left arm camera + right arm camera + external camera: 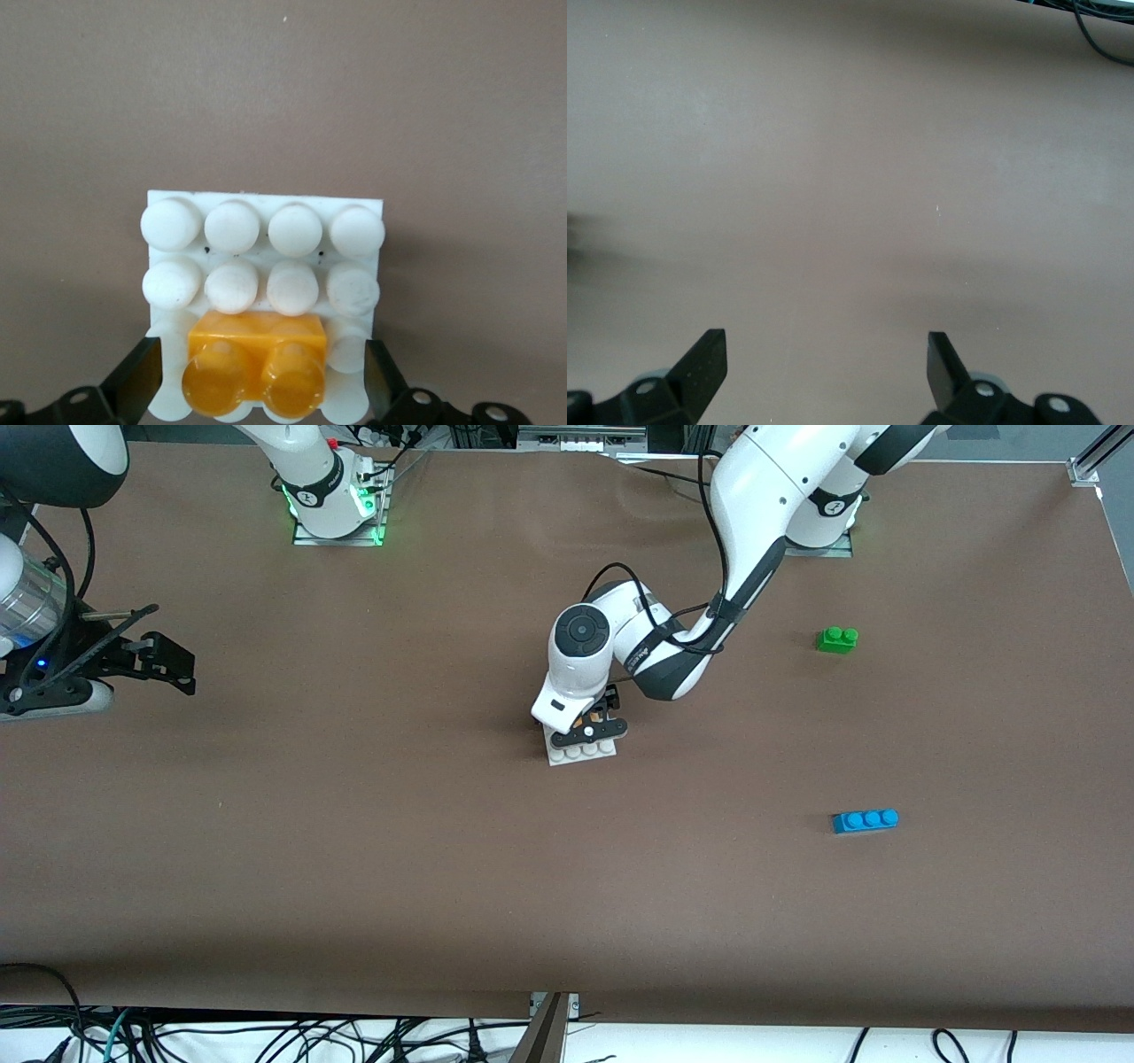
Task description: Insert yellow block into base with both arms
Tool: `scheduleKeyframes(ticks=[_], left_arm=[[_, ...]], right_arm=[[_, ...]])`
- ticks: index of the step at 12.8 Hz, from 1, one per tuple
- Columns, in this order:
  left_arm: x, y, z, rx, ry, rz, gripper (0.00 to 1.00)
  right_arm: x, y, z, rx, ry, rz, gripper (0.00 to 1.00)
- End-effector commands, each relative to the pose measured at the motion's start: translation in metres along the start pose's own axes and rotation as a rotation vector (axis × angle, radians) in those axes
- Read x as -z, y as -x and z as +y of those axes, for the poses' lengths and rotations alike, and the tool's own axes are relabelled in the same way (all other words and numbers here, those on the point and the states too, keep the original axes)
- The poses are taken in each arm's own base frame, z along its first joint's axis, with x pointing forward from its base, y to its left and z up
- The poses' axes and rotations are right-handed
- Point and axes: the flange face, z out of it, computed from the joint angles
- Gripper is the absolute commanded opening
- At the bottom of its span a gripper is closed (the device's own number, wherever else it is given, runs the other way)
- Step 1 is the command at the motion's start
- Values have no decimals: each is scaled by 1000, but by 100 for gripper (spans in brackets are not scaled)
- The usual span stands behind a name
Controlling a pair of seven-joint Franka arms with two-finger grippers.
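Observation:
The yellow block (257, 367), with two round studs, sits on the white base (232, 227) in an inner stud row. My left gripper (261, 376) is open, one finger on each side of the block with a gap to it. In the front view the left gripper (592, 731) hangs low over the base (580, 753) at the table's middle and hides most of the plate. My right gripper (173, 662) waits open over bare table at the right arm's end. The right wrist view shows the right gripper (824, 354) holding nothing.
A green two-stud brick (837, 639) lies toward the left arm's end of the table. A blue three-stud brick (866, 820) lies nearer the front camera than the green one. Cables hang below the table's front edge.

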Motion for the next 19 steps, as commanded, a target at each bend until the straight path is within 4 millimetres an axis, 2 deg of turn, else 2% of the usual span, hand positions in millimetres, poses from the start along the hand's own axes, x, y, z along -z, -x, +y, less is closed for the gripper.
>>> scheduleKeyframes(ticks=[1,4,5,6,8,12,15,17,18,19], left_arm=[[27,-11,-4,18,-10,33,100],[74,-36,-28,58,-38,43,100],[86,-51,-40,62,-45,46,100],[101,-72,-59,37,-39,34,100],[136,-98,-93,-14,-11,-27,100],[206,-111,-148,-114,-83,-45,100],[265,-129,-216,-124,-98,-27,100],[300,-134,-272,-176,-78,-44,100],[318,-139,-308,-177,-59,-66,100],[335,-139,-336,-175,-38,-74,100]], right_arm=[[5,5,-1,4,-4,-1,100],[5,5,-1,3,-4,-1,100],[5,5,-1,3,-2,-1,100],[6,5,-1,3,-2,0,100],[5,5,-1,6,-2,-3,100],[3,3,-1,6,0,-3,100],[3,2,-2,8,0,3,100],[3,3,-6,12,-1,2,100],[3,2,-7,14,1,4,100],[3,2,-7,14,1,4,100]])
